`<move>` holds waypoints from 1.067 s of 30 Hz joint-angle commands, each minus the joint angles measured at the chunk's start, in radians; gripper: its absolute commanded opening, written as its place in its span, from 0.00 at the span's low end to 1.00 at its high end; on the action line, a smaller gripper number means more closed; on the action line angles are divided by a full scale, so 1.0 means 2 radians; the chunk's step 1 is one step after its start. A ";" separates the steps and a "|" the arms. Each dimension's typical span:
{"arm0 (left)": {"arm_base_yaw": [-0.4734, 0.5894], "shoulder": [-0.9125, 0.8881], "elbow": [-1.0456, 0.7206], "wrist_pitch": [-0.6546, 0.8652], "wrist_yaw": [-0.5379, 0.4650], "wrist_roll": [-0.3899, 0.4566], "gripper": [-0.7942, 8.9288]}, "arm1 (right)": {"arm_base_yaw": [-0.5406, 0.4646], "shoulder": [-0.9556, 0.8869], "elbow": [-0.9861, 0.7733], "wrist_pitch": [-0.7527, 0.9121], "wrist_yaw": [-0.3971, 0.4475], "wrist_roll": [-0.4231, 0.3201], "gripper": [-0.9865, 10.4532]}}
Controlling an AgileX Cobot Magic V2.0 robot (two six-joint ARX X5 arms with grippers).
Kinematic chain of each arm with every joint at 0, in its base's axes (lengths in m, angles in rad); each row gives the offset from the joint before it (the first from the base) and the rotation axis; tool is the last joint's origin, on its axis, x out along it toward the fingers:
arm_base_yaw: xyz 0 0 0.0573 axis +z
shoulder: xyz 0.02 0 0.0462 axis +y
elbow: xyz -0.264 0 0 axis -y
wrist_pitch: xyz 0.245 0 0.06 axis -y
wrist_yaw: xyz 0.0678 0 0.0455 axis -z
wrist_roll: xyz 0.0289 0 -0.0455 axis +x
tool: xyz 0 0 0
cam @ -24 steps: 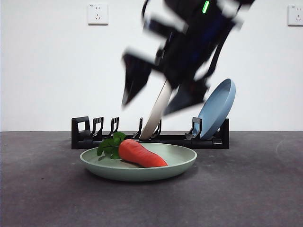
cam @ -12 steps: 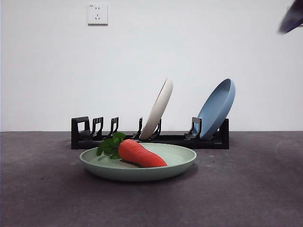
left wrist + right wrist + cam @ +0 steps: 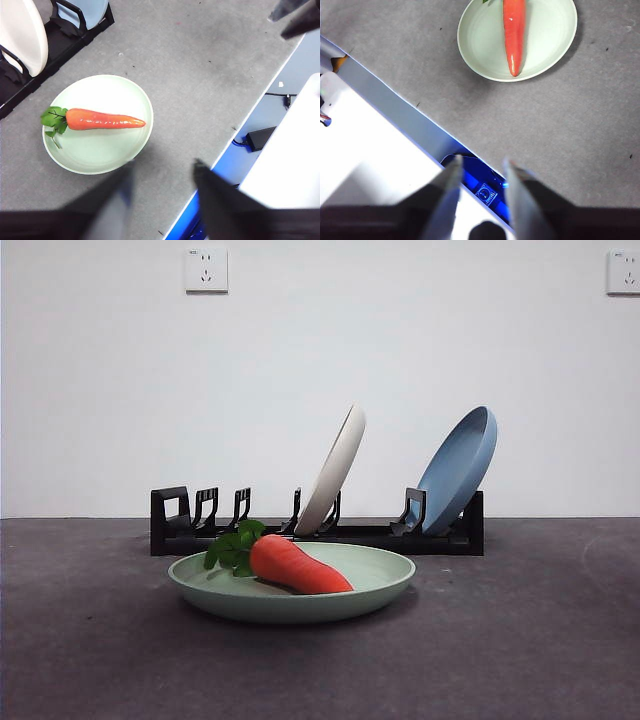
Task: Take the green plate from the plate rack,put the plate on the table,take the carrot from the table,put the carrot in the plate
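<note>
Both hands are up high over the counter [image 3: 520, 640], holding nothing. The left hand [image 3: 161, 172] is open, and the right hand [image 3: 481, 177] is open too (a smaller gap). The carrot [image 3: 297, 566] lies flat in the green plate [image 3: 375, 585], leaves toward the plate rack [image 3: 180, 525].

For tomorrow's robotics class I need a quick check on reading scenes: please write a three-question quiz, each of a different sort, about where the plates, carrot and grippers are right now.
1. True or false: the carrot lies in the green plate.
2. Which plates stand in the plate rack? A) cream and blue B) green and blue C) cream only
3. Fill in: both the left gripper and the right gripper are ____ and hold nothing.

Key
1. True; the plate sits on the table in front of the rack.
2. A: the cream plate and the blue plate.
3. open
</note>
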 commanded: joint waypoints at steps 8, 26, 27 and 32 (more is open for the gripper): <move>-0.001 0.000 -0.001 0.001 -0.003 -0.003 0.08 | 0.001 -0.003 -0.002 0.001 0.001 0.007 0.09; 0.090 -0.031 -0.004 0.097 -0.021 0.138 0.08 | 0.001 -0.005 -0.002 0.001 0.001 0.008 0.09; 0.122 -0.041 -0.006 0.137 -0.005 0.165 0.08 | 0.001 -0.005 -0.002 0.001 0.001 0.007 0.09; 0.291 -0.096 -0.029 0.275 0.127 0.188 0.08 | 0.001 -0.008 -0.002 0.001 0.001 0.007 0.09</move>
